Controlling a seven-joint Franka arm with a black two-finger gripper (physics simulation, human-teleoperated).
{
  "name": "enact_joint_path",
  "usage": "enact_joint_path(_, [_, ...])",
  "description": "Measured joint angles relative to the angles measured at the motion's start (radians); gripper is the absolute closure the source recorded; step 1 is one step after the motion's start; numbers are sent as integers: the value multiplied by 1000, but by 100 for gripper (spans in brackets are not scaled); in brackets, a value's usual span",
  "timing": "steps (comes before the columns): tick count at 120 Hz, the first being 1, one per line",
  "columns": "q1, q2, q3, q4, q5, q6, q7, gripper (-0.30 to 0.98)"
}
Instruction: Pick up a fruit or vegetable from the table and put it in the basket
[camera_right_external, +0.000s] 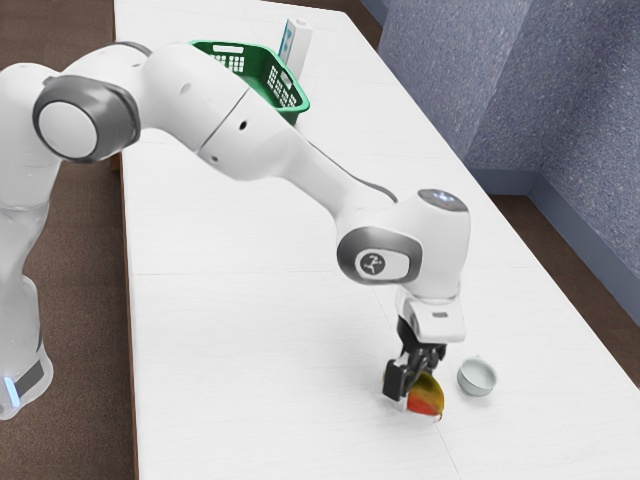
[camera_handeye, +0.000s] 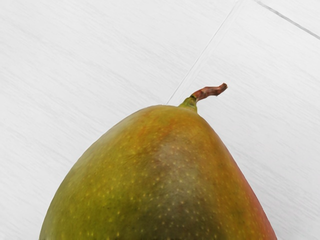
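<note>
Right now I have the gripper down at the mango, toward the near end of the long white table, with the black hand overlapping part of the fruit from where I watch. Whether it has a grip on the mango or is merely around it, I cannot tell from either view. The mango's red cheek faces the exterior camera, while the wrist view gives me its green and orange skin up close, speckled with pale dots and tapering to a curled brown stem. I can't make out whether the fruit touches the tabletop. Near it, on the exterior view's right, sits a small pale cup, upright. My arm comes in from the exterior view's left and bends down to the fruit, crossing in front of part of the green plastic basket. That basket stands at the far end, toward the exterior view's left and well apart from the mango, which is outside it. Just beside the basket, on its far right side in the exterior view, a white and teal carton stands upright.
</note>
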Motion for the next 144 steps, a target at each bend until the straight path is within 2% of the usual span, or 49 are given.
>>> enact_joint_path(14, [-2,-19,11,-2,12,26,-36,33])
enact_joint_path(26, [-37,-63,59,-15,20,40,-66,32])
enact_joint_path(35, [-48,-162,93,-57,53,40,-93,34])
enact_joint_path(48, [-39,-334,201,-88,105,-18,-133,41])
enact_joint_path(55, [50,-398,220,-94,122,-65,-153,42])
enact_joint_path(64, [277,-440,227,-94,135,-116,-173,47])
enact_joint_path(71, [416,-465,228,-88,149,-145,-181,50])
enact_joint_path(99, [743,-487,232,-85,182,-203,-187,56])
enact_joint_path(121, [873,-448,307,-73,199,-225,-171,60])
enact_joint_path(144, [937,-277,317,123,227,-215,-138,64])
